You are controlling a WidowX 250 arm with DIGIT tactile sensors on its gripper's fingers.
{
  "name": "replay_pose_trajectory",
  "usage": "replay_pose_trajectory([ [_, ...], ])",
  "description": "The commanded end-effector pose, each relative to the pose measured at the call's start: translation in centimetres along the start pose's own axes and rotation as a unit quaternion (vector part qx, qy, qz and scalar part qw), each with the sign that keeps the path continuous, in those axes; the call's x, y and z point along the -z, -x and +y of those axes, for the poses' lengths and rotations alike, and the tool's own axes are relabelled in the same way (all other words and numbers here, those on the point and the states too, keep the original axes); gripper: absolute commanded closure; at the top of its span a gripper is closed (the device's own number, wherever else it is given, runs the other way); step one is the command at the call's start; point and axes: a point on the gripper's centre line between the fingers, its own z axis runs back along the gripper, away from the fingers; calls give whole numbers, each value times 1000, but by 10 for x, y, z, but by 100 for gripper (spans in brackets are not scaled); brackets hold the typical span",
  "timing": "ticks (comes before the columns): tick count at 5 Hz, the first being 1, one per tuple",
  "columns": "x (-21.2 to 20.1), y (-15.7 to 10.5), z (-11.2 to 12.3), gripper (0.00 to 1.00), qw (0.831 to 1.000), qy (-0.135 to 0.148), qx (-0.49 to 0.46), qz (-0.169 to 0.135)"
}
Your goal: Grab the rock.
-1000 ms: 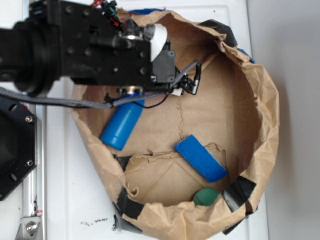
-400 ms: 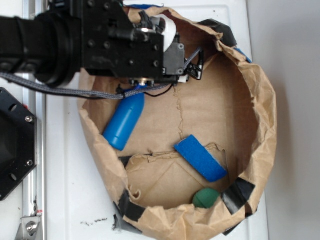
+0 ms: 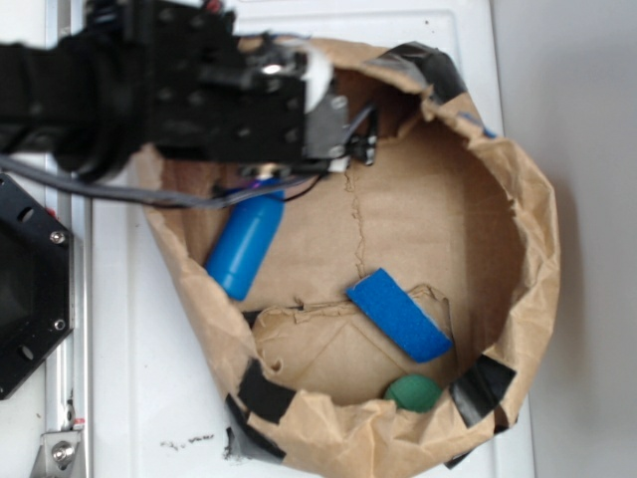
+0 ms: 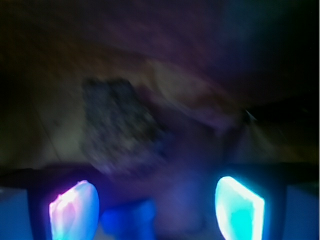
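In the blurred, dark wrist view the rock (image 4: pixel 120 125) shows as a lumpy, speckled grey-brown lump on brown paper. It lies ahead of my gripper (image 4: pixel 156 210) and slightly left of centre, clear of both fingers. The two glowing fingertips (image 4: pixel 74 210) stand wide apart with nothing between them, so the gripper is open. In the exterior view the black arm hangs over the upper left of the paper bag (image 3: pixel 532 249), with the gripper (image 3: pixel 366 139) at its right end. There the rock is hidden under the arm.
Inside the bag lie a blue bottle (image 3: pixel 244 244) just below the arm, a blue flat block (image 3: pixel 398 314) and a smooth green rounded object (image 3: pixel 413 391) near the front rim. The crumpled bag walls stand up all around, patched with black tape (image 3: pixel 264 390).
The arm has shifted left and slightly down in the exterior view, so the gripper sits a little further down-left. The bag's left wall has been nudged and the view is motion-blurred.
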Motion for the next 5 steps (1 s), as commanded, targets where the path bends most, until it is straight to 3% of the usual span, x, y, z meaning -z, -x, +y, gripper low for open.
replay_pose_trajectory([
  [1,0,-8,28,0,999,-10,-34,3],
  [2,4,-16,4,0,1000,9,-26,-11],
  [4,17,-21,-6,0,999,-9,-43,-26],
  [5,16,-20,-6,100,999,2,-45,-29],
])
